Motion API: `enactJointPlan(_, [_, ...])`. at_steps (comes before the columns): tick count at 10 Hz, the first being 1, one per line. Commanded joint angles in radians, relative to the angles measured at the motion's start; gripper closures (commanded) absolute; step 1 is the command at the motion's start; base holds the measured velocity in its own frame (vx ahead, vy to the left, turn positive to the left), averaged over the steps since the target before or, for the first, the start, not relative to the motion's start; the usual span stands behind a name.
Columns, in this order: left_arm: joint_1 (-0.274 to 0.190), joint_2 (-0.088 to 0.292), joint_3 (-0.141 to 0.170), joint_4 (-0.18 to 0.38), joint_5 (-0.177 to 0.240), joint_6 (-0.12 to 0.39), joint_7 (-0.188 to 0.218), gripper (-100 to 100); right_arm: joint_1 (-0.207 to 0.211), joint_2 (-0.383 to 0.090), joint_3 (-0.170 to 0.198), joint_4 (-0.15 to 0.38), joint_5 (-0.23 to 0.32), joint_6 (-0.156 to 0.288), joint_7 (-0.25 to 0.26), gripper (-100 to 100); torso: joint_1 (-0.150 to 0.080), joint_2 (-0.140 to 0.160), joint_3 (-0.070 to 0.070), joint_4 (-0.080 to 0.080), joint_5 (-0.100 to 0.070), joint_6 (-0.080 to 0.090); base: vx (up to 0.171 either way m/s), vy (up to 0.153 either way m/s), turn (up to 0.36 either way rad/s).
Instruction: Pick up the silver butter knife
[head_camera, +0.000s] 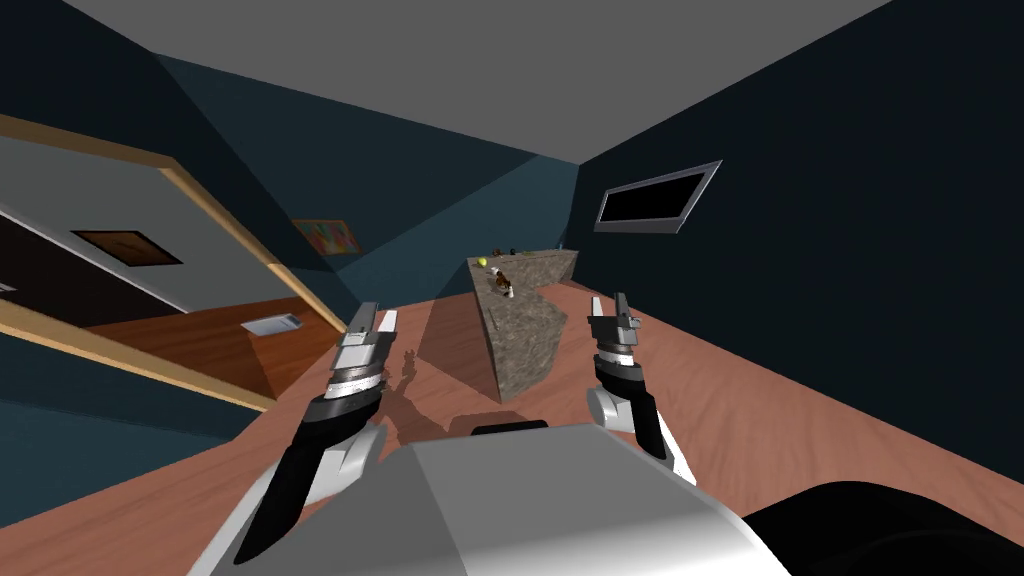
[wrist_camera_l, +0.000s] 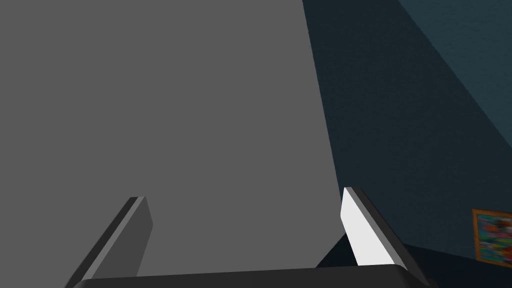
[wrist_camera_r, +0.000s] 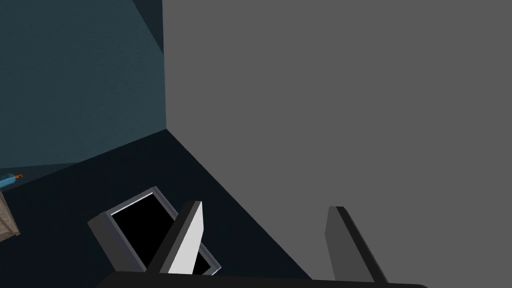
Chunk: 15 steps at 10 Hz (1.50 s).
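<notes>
Counter (head_camera: 522, 335) with small items (head_camera: 503, 283) — well ahead of left gripper (head_camera: 376, 320), right gripper (head_camera: 609, 310).

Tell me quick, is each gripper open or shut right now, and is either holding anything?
Left gripper: open, holding nothing.
Right gripper: open, holding nothing.

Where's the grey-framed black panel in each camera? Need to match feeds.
Head view: grey-framed black panel on the dark wall at my right.
Right wrist view: the panel sits partly behind one finger of the right gripper.
Left wrist view: turned away from it, toward the grey ceiling.
Shared landmark: that grey ceiling.
</notes>
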Motion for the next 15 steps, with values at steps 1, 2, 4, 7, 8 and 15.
enactJointPlan(1, [0.016,0.027,0.039,-0.005,0.000,0.041,-0.007,-100,0.000,0.000,0.000,0.000,0.000,0.000,0.000,0,0.000,0.000,0.000,0.000,0.000,0.000,-0.090,0.097,-0.316])
enactJointPlan(2, [0.030,0.040,0.061,-0.006,-0.002,0.066,-0.011,-100,0.000,0.000,0.000,0.000,0.000,0.000,0.000,0,0.000,0.000,0.000,0.000,0.000,0.000,-0.088,0.098,-0.247])
enactJointPlan(4, [0.060,0.062,0.105,-0.007,-0.006,0.122,-0.020,-100,0.000,0.000,0.000,0.000,0.000,0.000,0.000,0,0.000,0.000,0.000,0.000,0.000,0.000,-0.083,0.084,-0.339])
enactJointPlan(7, [0.115,0.091,0.167,-0.001,-0.014,0.215,-0.029,-100,0.000,0.000,0.000,0.000,0.000,0.000,0.000,0,-0.002,-0.002,-0.001,0.000,0.000,0.000,-0.063,0.048,-0.388])
enactJointPlan(8, [0.115,0.091,0.167,-0.001,-0.014,0.228,-0.029,-100,0.000,0.000,0.000,0.000,0.000,0.000,0.000,0,-0.002,-0.003,-0.002,-0.001,0.000,0.000,-0.029,0.032,-0.131])
enactJointPlan(15, [0.200,0.121,0.232,0.022,-0.027,0.408,-0.029,-100,0.000,0.000,0.000,0.000,0.000,0.000,0.000,0,-0.005,-0.008,-0.005,-0.002,-0.001,0.000,-0.003,0.006,-0.255])
